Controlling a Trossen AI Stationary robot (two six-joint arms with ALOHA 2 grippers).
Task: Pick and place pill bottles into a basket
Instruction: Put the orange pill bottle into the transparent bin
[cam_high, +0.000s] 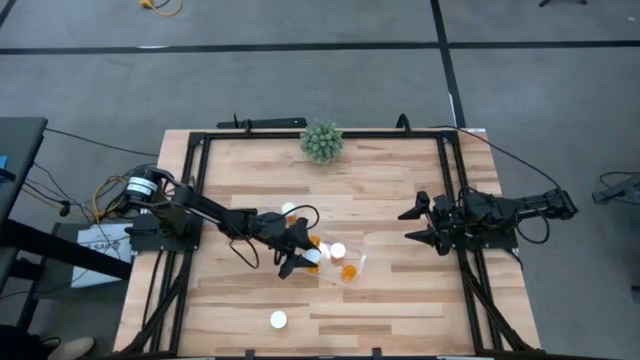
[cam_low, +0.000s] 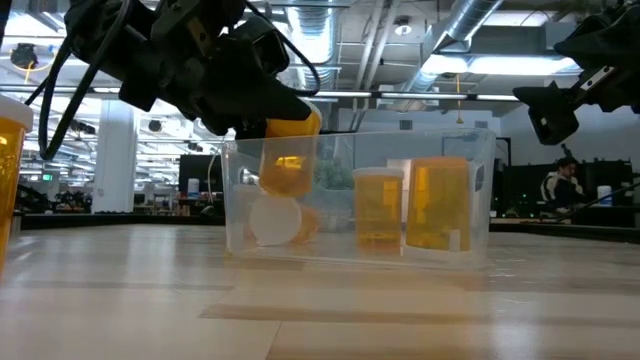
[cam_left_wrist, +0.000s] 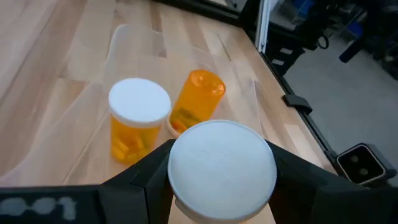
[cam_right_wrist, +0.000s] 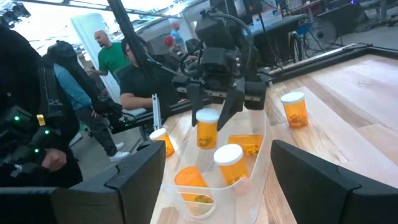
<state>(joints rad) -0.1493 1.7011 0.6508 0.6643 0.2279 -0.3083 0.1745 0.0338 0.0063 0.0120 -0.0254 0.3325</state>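
Note:
The clear basket (cam_high: 352, 264) lies mid-table. Inside it one pill bottle (cam_left_wrist: 138, 118) stands upright on its base and another (cam_left_wrist: 199, 99) lies on its side. My left gripper (cam_high: 300, 250) is at the basket's left end, shut on a third pill bottle (cam_right_wrist: 207, 130) with a white cap. Two more bottles stand on the table, one (cam_high: 289, 210) beyond the gripper and one (cam_high: 278, 320) near the front edge. My right gripper (cam_high: 408, 226) waits open at the table's right side, holding nothing. My left gripper pinches the bottle at its cap end (cam_left_wrist: 222, 163) between its two fingers (cam_left_wrist: 298, 180), one on each side. The fingers come from the table's left, slanting down. The bottle hangs roughly upright, cap up, its lower end (cam_low: 285, 175) below the basket's rim and clear of the floor.
A spiky green ball plant (cam_high: 321, 141) sits at the far edge. A black metal frame (cam_high: 300, 134) runs round the table. People sit beyond the table in the right wrist view. Bare wood lies between the basket and my right gripper.

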